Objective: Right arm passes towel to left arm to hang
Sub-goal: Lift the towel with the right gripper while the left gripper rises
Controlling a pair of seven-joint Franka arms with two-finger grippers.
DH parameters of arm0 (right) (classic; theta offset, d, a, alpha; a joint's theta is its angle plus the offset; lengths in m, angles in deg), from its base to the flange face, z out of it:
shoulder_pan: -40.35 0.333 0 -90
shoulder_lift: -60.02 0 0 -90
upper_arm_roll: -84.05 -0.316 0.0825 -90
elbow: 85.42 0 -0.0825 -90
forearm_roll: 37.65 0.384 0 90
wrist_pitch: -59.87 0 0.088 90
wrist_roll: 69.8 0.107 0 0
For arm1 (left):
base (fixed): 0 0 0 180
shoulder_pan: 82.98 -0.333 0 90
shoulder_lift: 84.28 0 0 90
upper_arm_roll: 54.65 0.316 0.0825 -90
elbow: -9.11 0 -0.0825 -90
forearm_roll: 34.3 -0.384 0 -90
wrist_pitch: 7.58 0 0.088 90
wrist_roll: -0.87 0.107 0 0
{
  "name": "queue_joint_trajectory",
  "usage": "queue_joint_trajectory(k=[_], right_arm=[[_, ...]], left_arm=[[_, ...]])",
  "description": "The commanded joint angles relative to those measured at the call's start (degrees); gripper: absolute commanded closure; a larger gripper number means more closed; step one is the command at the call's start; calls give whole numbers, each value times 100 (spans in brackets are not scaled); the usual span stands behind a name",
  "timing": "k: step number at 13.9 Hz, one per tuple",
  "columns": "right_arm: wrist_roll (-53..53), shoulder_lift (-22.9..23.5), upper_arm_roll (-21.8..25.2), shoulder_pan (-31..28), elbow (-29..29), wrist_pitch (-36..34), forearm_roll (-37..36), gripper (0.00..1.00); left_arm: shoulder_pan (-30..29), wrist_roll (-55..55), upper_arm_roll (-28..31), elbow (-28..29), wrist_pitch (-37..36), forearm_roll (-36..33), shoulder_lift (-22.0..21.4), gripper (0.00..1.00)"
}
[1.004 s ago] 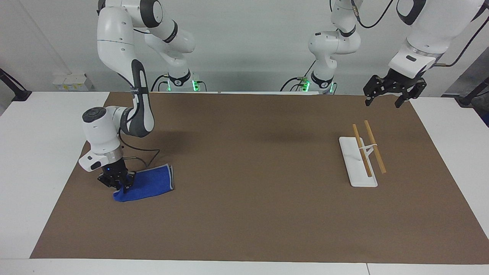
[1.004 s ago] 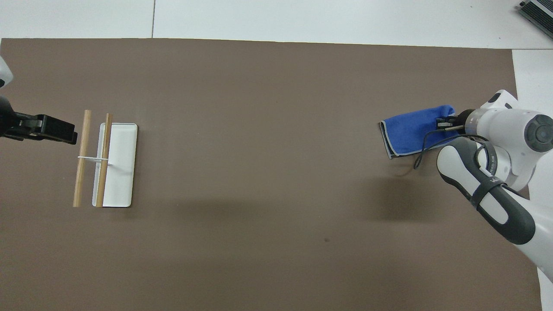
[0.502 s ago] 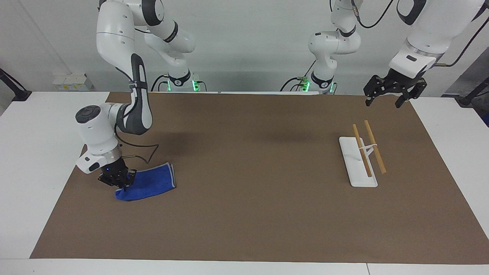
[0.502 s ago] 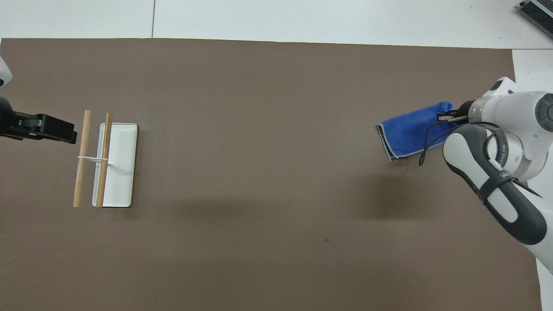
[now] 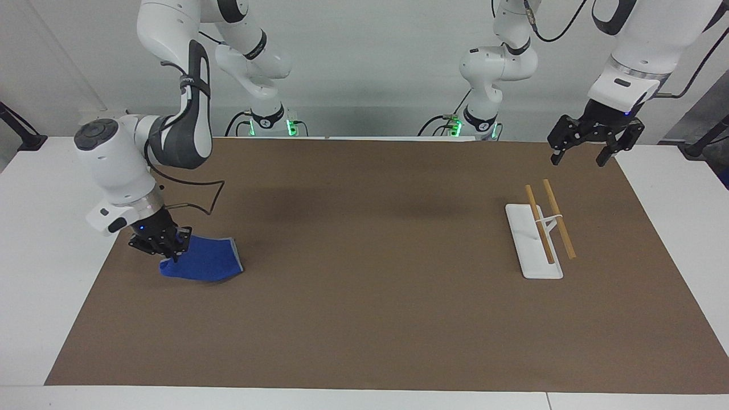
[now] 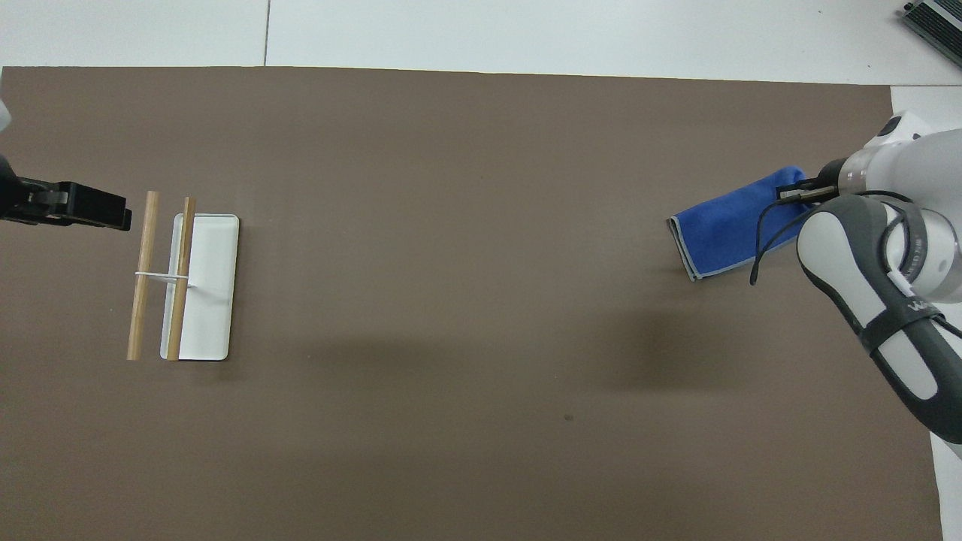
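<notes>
Your right gripper (image 5: 171,253) has risen since a second ago, its fingers pinched on one end of the blue towel (image 5: 204,263), which then lay flatter on the brown mat (image 5: 364,319). That end now hangs lifted from the fingertips while the trimmed end sags toward the mat at the right arm's end of the table; whether it touches the mat cannot be told. The arm's wrist has swung up and outward toward the table's edge.

Your left gripper (image 5: 588,152) waits with its fingers spread wide, holding nothing, hovering over the left arm's end of the mat, close to the towel rack (image 5: 533,245); it has drifted only slightly. The rack has not moved: a white base with two wooden rails (image 5: 558,219) on a thin white stand, at the left arm's end of the table.

The brown mat covers most of a white table (image 5: 34,256), whose bare margins show at both ends. A pale wall (image 5: 364,68) stands past the arm bases, where green lights (image 5: 291,126) glow.
</notes>
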Motion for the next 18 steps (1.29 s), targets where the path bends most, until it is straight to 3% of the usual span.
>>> queue_joint_trajectory(k=[1,4,7,10,14,18], right_arm=[[293,-143,-72,77,455,-808,-99,100],[706,-406,-90,244,790,-1627,-99,100],[1311,-696,-107,542,808,-1997,-108,100],[2881,-750,-116,1209,992,-2409,-99,100],[4659,-741,-177,1957,1334,-2560,128,100],[5960,-635,-265,2196,1783,-2833,891,100]], left_arm=[[-50,-151,-7,97,116,128,-56,0],[-59,-248,-7,53,169,295,-13,0],[-59,-695,-7,-377,117,304,373,0],[11,-1248,-25,-623,90,260,646,0],[11,-2259,-43,-1448,81,470,1279,0],[230,-3365,-43,-1950,-155,821,1665,0]])
